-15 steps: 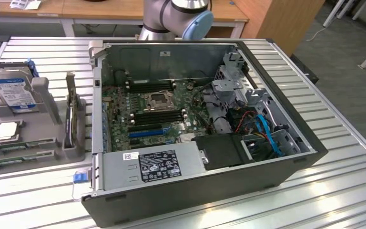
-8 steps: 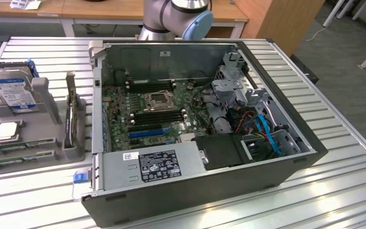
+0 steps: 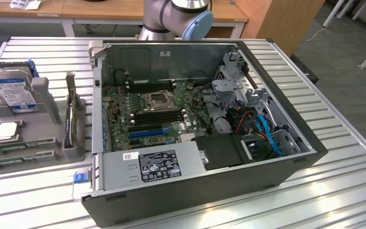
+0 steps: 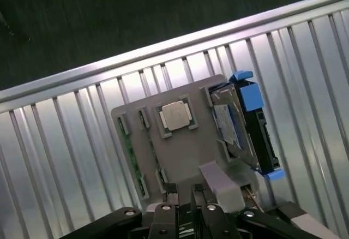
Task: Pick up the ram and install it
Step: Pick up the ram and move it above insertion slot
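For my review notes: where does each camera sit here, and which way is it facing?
Exterior view: raised off the arm, angled down at the open computer case on the slatted table, gray parts holder at the exterior view's left; the robot arm rises behind the case.
Wrist view: on the wrist, looking down on the parts holder, with dark floor past the table edge; the gripper juts into frame.
Shared: the holder with its hard drive, processor chip and ram.

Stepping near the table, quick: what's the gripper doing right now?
Gripper: open, holding nothing. The ram lies in the grey holder.
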Motion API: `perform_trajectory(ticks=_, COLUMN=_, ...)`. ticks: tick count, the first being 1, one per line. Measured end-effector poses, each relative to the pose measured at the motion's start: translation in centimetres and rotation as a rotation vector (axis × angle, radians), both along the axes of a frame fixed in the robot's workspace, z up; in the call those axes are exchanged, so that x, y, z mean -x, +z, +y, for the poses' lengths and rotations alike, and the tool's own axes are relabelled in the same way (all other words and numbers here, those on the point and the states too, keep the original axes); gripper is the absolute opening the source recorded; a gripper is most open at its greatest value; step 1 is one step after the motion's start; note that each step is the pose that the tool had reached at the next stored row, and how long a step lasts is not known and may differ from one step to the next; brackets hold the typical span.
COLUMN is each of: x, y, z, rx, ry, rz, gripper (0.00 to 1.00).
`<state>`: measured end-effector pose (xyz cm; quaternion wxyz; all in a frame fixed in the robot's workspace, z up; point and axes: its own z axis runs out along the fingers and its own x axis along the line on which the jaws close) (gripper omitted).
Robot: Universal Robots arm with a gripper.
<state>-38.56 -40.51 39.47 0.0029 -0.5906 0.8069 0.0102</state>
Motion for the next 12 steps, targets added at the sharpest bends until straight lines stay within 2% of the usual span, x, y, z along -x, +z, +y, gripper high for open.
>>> perform_trajectory(ticks=12, x=0.00, y=0.00, z=0.00, rx=0.0000, ry=0.219, rz=0.0000, gripper=0.24)
